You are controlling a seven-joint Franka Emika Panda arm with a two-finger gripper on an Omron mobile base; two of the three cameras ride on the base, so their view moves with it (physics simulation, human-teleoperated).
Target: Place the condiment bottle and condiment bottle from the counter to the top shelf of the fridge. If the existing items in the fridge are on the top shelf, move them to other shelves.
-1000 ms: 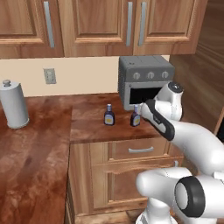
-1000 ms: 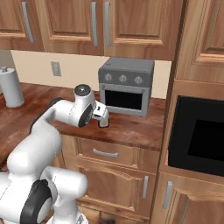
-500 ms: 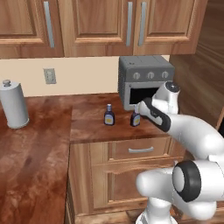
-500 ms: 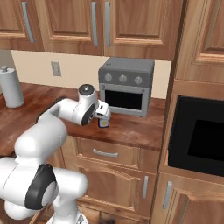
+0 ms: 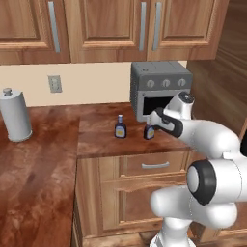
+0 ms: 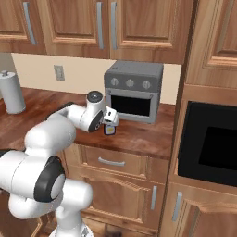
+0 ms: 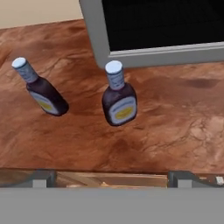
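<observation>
I have the gripper [image 7: 112, 181] hovering above the front part of the counter [image 7: 175, 131], just over the nearer condiment bottle [image 7: 119, 101]. In the hand view the two finger tips [image 7: 43, 179] sit wide apart at the bottom edge with nothing between them, so the gripper is spread open and holds nothing.

I count two condiment bottles. The nearer condiment bottle stands upright on the counter directly in front of the grey toaster oven [image 5: 160, 89], its long axis vertical, white cap up, yellowish label facing me. From the left base view it shows at [image 5: 149, 131], partly behind the hand; from the right base view it peeks out just under the hand [image 6: 109, 129].

The second condiment bottle [image 7: 42, 89] also stands upright, cap up, near the first but apart from it, farther from the oven [image 5: 120, 127].

Beyond them I see one paper towel roll [image 5: 14, 115] standing far along the counter, one wall outlet [image 5: 54, 83], and one black built-in microwave [image 6: 209, 141] in the tall cabinet.
</observation>
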